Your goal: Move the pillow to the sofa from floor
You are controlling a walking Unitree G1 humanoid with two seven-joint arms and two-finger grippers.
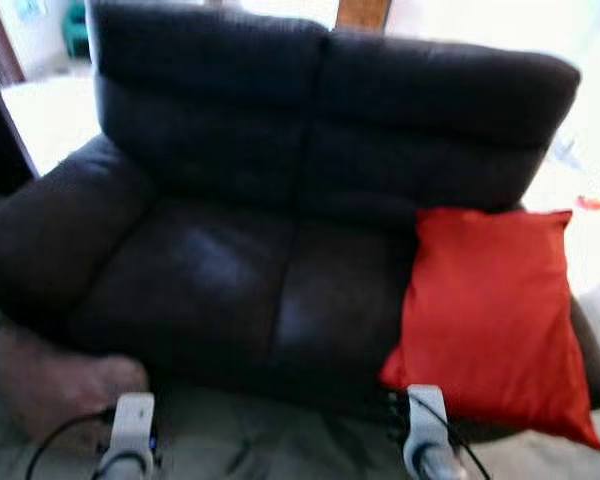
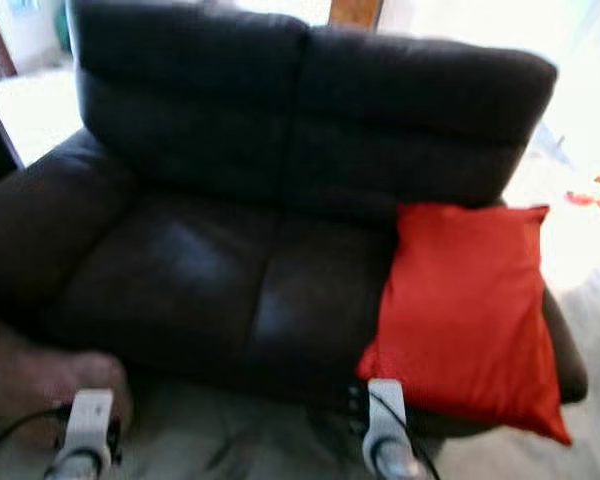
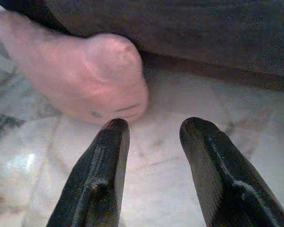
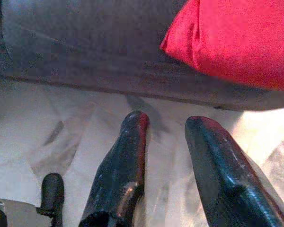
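Nearest the head camera: two silver wrists at the bottom edge of the frame, cables trailing from each, both held low in front of the sofa's front edge over pale marbled floor point(image 1: 280, 440).

Left gripper point(image 3: 151, 130): the wrist view shows its two black fingers point(image 3: 104, 170) set moderately apart with nothing between them, tips over the floor. Just beyond the tips, a pinkish rounded cushion-like object point(image 3: 85, 75) lies on the floor against the sofa's base. The head views give it as a blurred pink-brown mass point(image 1: 55, 380) below the sofa's left front corner; what it is exactly cannot be told.

Right gripper point(image 4: 165, 125): fingers likewise parted, gap moderate, holding nothing, pointed at the floor just short of the sofa's front edge. The wrist view catches the red pillow's point(image 4: 236, 38) lower corner overhanging that edge; a small black part of the robot point(image 4: 52, 191) sits in the frame's corner.

Sofa point(image 1: 240, 200): dark leather two-seater, wide padded arms, seen whole from the head camera only.

The pillow point(image 1: 495, 315) rests on the right seat cushion, leaning tilted against the right armrest and backrest, its bottom corners reaching past the seat's front edge. The left seat is bare. The pillow touches neither gripper.

Bright, washed-out floor behind the sofa; head views slightly blurred.
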